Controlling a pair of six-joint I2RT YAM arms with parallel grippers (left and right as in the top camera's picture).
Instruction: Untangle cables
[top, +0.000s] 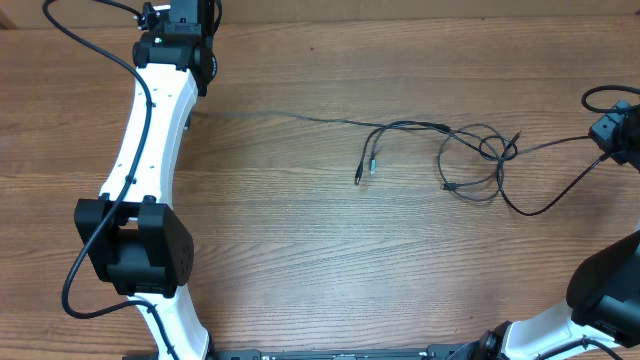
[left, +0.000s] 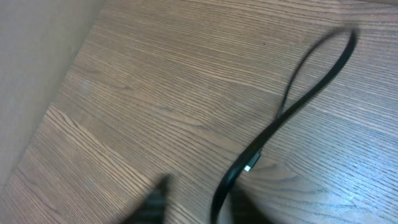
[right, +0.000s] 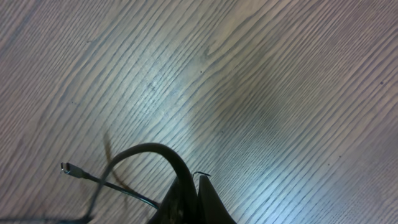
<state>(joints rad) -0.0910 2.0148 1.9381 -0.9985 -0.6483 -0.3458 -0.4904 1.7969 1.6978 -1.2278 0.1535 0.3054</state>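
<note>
Thin black cables lie in a loose tangle right of the table's middle, with small plug ends to its left. One strand runs straight left to my left gripper, which is mostly hidden under the arm. The blurred left wrist view shows a black cable loop rising from between the jaws, which are slightly open. My right gripper, at the right edge, is shut on another cable. A small plug hangs nearby.
The wooden table fills all the views. The white left arm runs along the left side from its base. The right arm's base is at the lower right. Thick black robot wires loop at the top left.
</note>
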